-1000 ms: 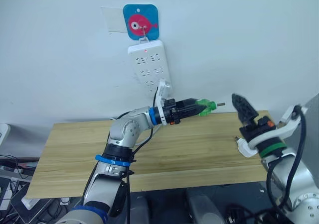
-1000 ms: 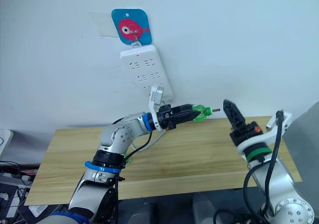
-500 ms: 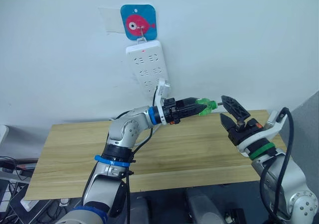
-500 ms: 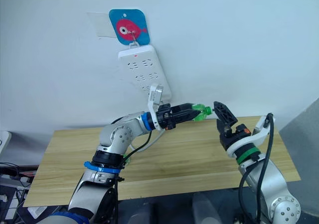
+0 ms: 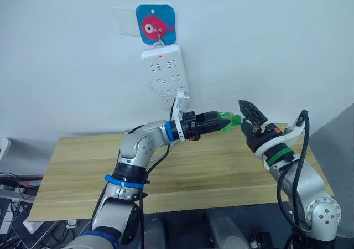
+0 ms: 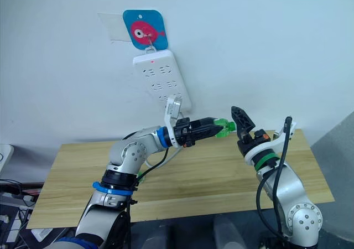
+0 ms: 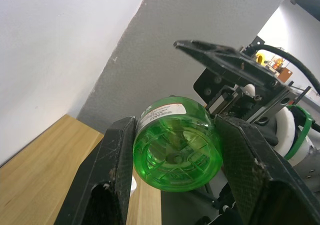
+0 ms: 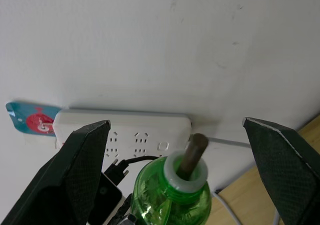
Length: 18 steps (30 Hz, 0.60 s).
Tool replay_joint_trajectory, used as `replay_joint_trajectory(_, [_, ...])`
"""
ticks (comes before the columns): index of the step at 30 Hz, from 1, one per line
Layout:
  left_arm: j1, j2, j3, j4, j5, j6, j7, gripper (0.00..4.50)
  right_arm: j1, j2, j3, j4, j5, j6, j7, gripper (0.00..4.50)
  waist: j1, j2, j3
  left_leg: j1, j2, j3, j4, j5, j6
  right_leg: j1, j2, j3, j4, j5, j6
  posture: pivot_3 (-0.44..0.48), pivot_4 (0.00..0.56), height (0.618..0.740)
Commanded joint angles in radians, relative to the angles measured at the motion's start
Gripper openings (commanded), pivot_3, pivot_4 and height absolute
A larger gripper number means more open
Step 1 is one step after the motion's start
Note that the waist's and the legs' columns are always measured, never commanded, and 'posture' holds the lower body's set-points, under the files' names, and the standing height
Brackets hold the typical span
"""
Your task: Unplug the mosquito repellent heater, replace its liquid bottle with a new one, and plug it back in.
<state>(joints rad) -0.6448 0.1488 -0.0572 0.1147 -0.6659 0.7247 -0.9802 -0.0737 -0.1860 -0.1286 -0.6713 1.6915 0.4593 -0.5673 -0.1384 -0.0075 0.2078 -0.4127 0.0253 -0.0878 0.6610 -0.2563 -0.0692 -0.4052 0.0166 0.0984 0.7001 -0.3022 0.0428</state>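
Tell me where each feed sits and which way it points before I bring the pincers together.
Left and right eye views: head camera, looking forward and down at the wooden table, the power strip and both arms.
Left wrist view: along the left pincer, shut on the green bottle; the right pincer is beyond.
Right wrist view: between its open fingers, facing the bottle's wick end.
Shared: the bottle.

Head eyes look down over the table (image 5: 83,166); both wrist views closely share the green bottle (image 7: 177,151).
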Motion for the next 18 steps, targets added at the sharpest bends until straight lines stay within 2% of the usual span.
replay_joint_trajectory(1, [-0.007,-0.015,-0.001,-0.049,-0.018,-0.007,0.008,2.20,-0.011,-0.018,0.024,-0.027,-0.013,-0.002,0.028,3.57,0.000,0.000,0.000,0.000,0.000,0.000,0.000,0.000,0.000,0.000,0.000,0.000,0.000,0.000,0.000,-0.121,0.190,0.740])
replay_joint_trajectory(9, [-0.005,-0.021,-0.006,-0.051,-0.015,-0.010,0.007,2.20,-0.013,-0.032,0.048,-0.029,-0.016,-0.019,0.029,0.90,0.000,0.000,0.000,0.000,0.000,0.000,0.000,0.000,0.000,0.000,0.000,0.000,0.000,0.000,0.000,-0.132,0.192,0.740])
replay_joint_trajectory(17, [0.000,-0.008,-0.017,-0.052,-0.010,-0.007,-0.007,2.20,-0.010,-0.034,0.053,-0.024,-0.011,-0.027,0.034,0.85,0.000,0.000,0.000,0.000,0.000,0.000,0.000,0.000,0.000,0.000,0.000,0.000,0.000,0.000,0.000,-0.127,0.191,0.740])
replay_joint_trajectory(18, [-0.002,0.007,-0.025,-0.048,-0.002,-0.011,-0.024,2.55,-0.009,-0.038,0.048,-0.020,-0.009,-0.026,0.037,0.85,0.000,0.000,0.000,0.000,0.000,0.000,0.000,0.000,0.000,0.000,0.000,0.000,0.000,0.000,0.000,-0.127,0.191,0.740])
